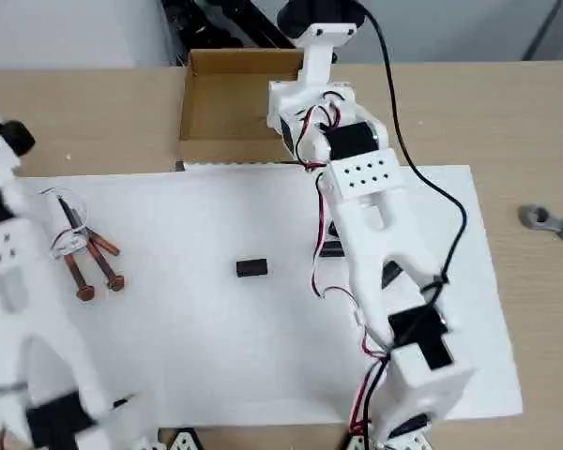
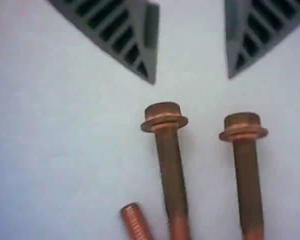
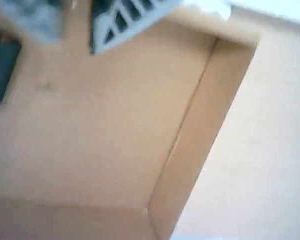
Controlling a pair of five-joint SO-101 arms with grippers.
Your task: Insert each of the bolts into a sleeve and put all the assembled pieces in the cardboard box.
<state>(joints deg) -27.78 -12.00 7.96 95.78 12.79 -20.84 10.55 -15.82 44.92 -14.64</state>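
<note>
Left tool (image 2: pixel 190 75), wide open and empty, hovers just beyond the heads of 4 copper-coloured bolts (image 2: pixel 165 150), which lie close together on the white sheet (image 1: pixel 216 356) covering the worktop (image 1: pixel 507 103). 1 black sleeve (image 1: pixel 251 268) lies well apart at mid-sheet. Right tool (image 1: pixel 296 103) hangs over the cardboard box (image 1: pixel 225 103); whether it is open or closed cannot be told.

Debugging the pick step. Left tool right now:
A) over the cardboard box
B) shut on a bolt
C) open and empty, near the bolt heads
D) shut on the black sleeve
C: in the left wrist view the left tool has its fingers apart with only the white sheet between them, and the bolts lie free on the sheet just off its tips.
</note>
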